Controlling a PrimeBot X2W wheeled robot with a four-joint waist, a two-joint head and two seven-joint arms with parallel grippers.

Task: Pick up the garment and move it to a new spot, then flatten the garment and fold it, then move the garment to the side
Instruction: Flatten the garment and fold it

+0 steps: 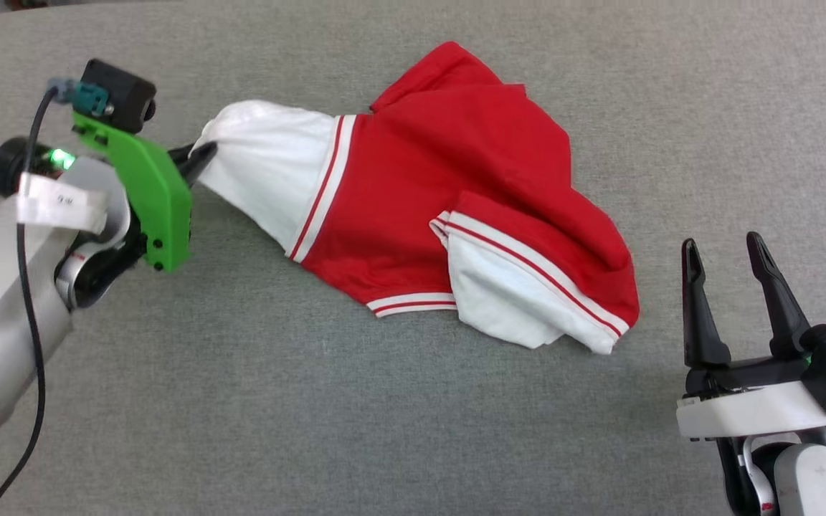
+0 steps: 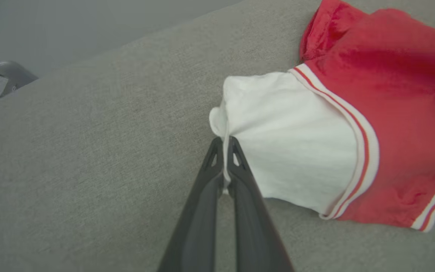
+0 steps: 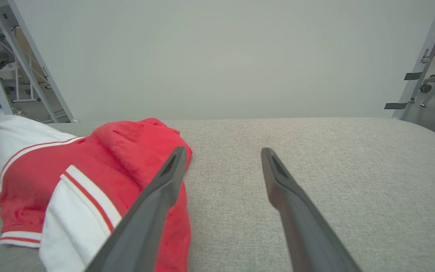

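Note:
The garment [image 1: 449,193], a red jersey shirt with white sleeves and red-white striped trim, lies bunched on the grey cloth surface [image 1: 312,401]. My left gripper [image 1: 201,156] is shut on the edge of the garment's left white sleeve [image 1: 269,168]; in the left wrist view the white cloth [image 2: 289,136] is pinched between the dark fingertips [image 2: 217,151] of the left gripper [image 2: 224,145]. My right gripper [image 1: 725,247] stands open at the lower right, clear of the garment, with nothing between its fingers [image 3: 164,181]. The garment [image 3: 89,170] lies left of the right gripper [image 3: 223,153]. Its lettering is hidden.
The grey padded surface [image 3: 334,158] stretches free to the right and toward the front. A pale wall [image 3: 221,56] stands behind it. Metal frame legs [image 3: 421,64] rise at the far right and a metal frame [image 3: 25,64] at the far left, beyond the surface's edge.

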